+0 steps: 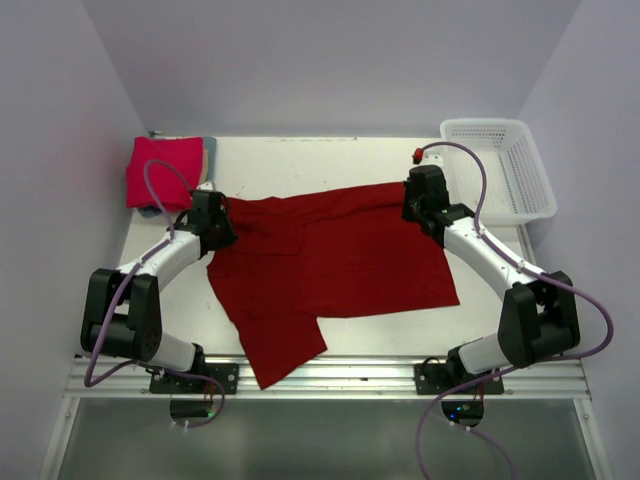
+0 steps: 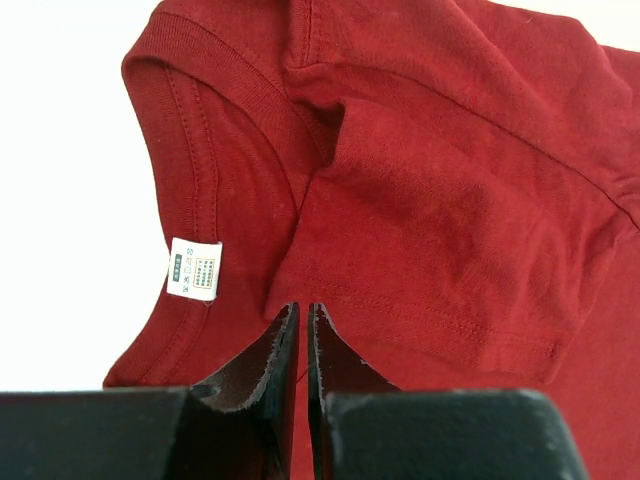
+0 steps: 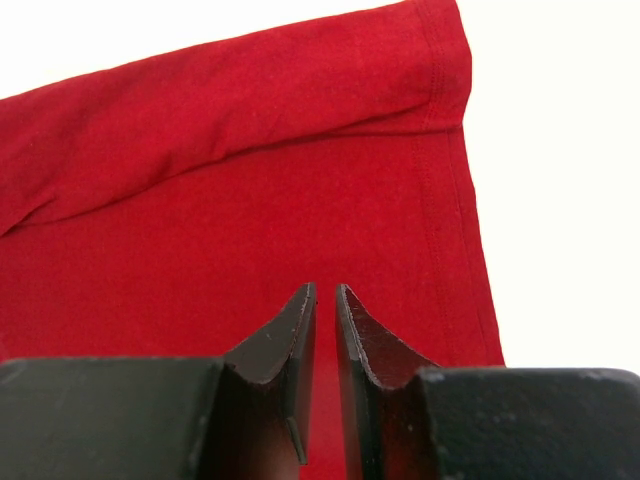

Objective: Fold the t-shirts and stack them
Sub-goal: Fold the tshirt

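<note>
A dark crimson t-shirt (image 1: 340,260) lies spread on the white table (image 1: 300,160), one part hanging towards the front edge. My left gripper (image 1: 218,222) is at its collar end, beside the white neck label (image 2: 195,270). Its jaws (image 2: 302,308) are shut down to a thin slit above the crimson cloth (image 2: 430,200). My right gripper (image 1: 415,200) is at the far right corner near the hem. Its jaws (image 3: 325,290) are closed to a narrow gap above the cloth (image 3: 200,200). A folded pinkish-red t-shirt (image 1: 163,170) lies at the back left on a blue-grey one (image 1: 209,150).
A white mesh basket (image 1: 485,124) stands at the back right corner, just behind my right arm. A small red part (image 1: 417,154) sits on the right arm's cable. The walls enclose the table on three sides.
</note>
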Robot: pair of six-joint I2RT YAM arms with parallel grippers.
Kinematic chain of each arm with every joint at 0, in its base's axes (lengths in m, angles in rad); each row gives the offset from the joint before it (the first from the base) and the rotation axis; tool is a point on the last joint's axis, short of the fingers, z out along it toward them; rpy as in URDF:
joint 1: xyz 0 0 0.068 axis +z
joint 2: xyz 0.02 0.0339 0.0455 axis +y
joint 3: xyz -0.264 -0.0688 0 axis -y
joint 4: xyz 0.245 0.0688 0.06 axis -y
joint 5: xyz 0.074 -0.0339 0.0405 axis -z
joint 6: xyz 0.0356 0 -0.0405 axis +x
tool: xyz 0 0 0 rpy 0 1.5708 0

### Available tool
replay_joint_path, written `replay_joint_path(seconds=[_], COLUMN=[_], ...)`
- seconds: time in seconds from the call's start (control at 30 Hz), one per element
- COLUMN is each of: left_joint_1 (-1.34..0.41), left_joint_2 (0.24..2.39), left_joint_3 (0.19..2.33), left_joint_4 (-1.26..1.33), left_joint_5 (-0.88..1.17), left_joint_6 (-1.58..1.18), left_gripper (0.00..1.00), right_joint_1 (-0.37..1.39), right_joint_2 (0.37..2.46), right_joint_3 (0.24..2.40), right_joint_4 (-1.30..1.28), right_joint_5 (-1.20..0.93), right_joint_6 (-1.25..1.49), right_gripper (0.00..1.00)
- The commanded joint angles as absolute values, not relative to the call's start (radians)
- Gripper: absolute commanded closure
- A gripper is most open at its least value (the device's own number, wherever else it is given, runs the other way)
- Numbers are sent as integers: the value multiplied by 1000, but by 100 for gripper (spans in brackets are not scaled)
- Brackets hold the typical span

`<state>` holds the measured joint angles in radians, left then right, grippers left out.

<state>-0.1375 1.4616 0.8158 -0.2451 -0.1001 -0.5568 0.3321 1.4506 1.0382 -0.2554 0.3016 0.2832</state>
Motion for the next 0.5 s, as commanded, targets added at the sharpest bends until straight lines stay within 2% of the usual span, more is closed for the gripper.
replay_joint_path(seconds=[0.0,0.47], left_joint_1=[-135,-135], left_joint_2=[1439,1618], left_joint_3=[842,802], left_joint_4=[-226,-129], left_joint_5=[-98,-123], left_joint_6=[-548,-541], left_gripper=[89,89], right_joint_1=[336,334], right_joint_2=[1437,1436], right_joint_3=[1032,1029], right_joint_4=[-244,-247], right_joint_5=[324,325], right_joint_6=[276,275], right_gripper=[83,83])
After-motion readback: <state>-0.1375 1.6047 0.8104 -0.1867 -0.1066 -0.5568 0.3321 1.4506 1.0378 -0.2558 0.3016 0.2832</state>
